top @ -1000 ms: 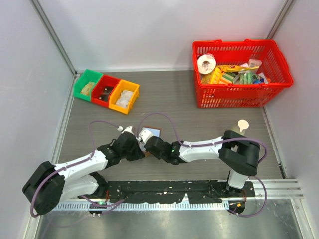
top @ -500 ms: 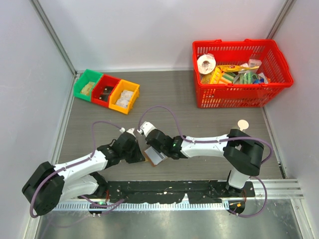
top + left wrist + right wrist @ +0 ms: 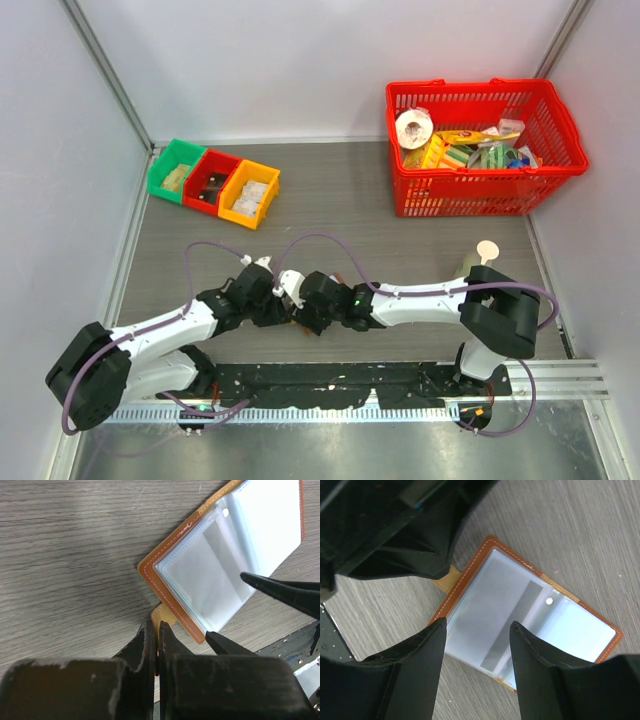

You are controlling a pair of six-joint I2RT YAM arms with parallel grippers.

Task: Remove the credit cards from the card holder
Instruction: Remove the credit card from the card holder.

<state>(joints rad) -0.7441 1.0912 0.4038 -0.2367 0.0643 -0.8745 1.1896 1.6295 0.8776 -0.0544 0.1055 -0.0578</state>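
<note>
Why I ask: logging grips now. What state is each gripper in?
Left gripper: closed, pinching the card holder by its brown tab.
Right gripper: open above the card holder, holding nothing.

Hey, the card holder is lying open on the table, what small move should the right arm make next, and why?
Probably lower the right gripper and close on a card edge. The card holder lies open, the left gripper is shut on its brown tab, steadying it, and the right jaws stand open above the clear sleeves.
</note>
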